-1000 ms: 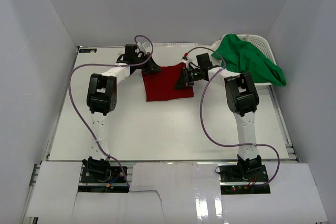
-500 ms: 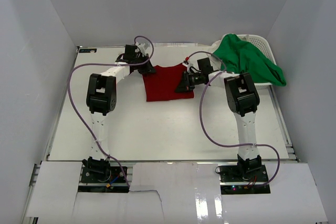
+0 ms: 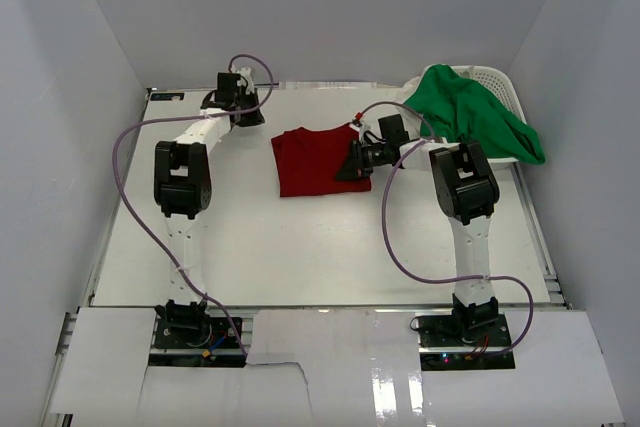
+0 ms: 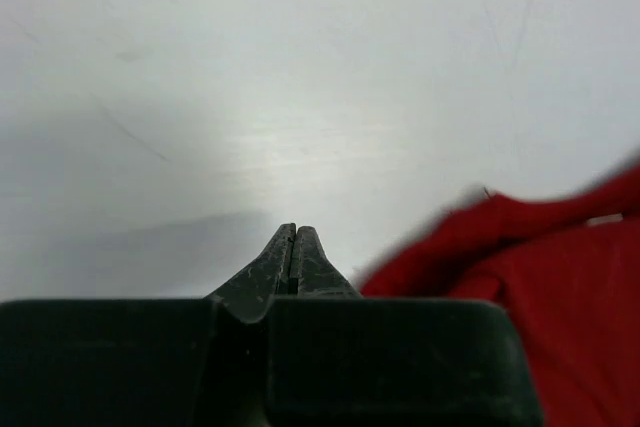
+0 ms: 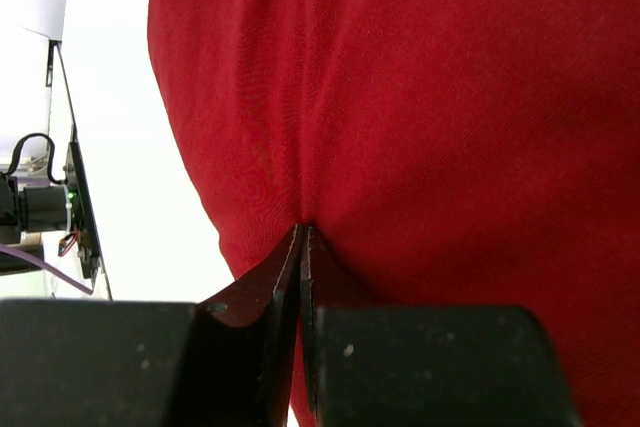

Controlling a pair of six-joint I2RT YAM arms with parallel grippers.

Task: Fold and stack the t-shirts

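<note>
Red t-shirt (image 3: 312,160) pinched by right end effector (image 5: 303,229); left end effector (image 4: 294,229) pressed together, empty.

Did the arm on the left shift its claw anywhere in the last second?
Yes. The left gripper moved left, off the red t-shirt, away from the white basket.

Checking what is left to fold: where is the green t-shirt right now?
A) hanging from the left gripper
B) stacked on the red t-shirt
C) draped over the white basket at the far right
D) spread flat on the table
C: the green t-shirt lies bunched over the white basket and spills over its rim, apart from the red t-shirt, which lies on the table.
</note>
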